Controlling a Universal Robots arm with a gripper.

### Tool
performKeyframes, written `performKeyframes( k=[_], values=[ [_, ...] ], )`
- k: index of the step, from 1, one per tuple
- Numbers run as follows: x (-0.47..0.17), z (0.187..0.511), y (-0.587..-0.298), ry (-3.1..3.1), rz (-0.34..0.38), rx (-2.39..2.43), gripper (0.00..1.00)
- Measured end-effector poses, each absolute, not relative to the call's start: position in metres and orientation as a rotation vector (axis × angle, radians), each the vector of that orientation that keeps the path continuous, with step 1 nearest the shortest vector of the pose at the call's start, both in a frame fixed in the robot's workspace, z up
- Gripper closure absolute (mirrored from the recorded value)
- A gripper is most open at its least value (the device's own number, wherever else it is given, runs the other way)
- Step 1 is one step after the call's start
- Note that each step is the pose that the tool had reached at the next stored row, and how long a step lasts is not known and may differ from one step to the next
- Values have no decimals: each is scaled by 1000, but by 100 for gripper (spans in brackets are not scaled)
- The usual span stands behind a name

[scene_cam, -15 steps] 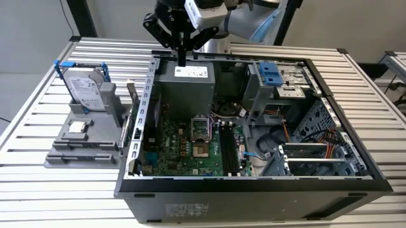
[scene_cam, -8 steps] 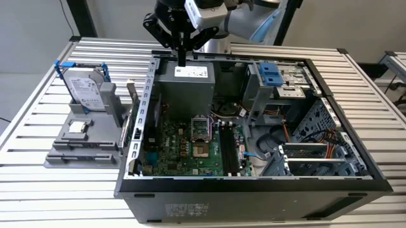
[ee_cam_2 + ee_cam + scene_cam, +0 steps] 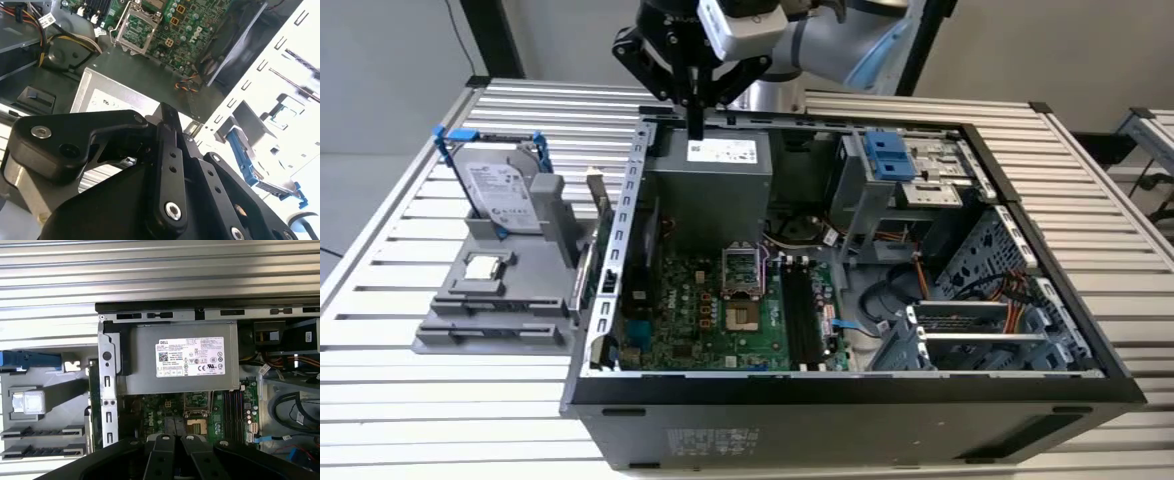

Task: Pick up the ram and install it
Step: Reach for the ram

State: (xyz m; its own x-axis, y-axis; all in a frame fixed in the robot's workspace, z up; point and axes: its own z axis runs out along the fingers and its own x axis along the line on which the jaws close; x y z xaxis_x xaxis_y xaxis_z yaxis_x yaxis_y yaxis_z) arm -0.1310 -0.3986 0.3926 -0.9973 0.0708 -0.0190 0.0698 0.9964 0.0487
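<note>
— How does the ram (image 3: 595, 192) look to us?
— We see a thin, narrow stick, dark with a paler upper end, standing on its edge. It is at the side of the grey holder (image 3: 480, 335), just beside the outer wall of the computer case (image 3: 854, 385), on the exterior view's left.
— And how many things do we count?
— One ram, one hard drive (image 3: 500, 185) in a blue frame, one small square processor chip (image 3: 483, 266), one holder, one case, one gripper (image 3: 698, 128).
— What about its fingers?
— They are pressed together, and we see nothing between them. The gripper hangs over the case's far corner, above the power supply (image 3: 714, 190), apart from the ram.
</note>
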Motion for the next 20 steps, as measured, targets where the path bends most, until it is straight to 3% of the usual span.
performKeyframes(
  k=[20],
  values=[
    [-174, 393, -399, 3118, 75, 109, 100]
  ],
)
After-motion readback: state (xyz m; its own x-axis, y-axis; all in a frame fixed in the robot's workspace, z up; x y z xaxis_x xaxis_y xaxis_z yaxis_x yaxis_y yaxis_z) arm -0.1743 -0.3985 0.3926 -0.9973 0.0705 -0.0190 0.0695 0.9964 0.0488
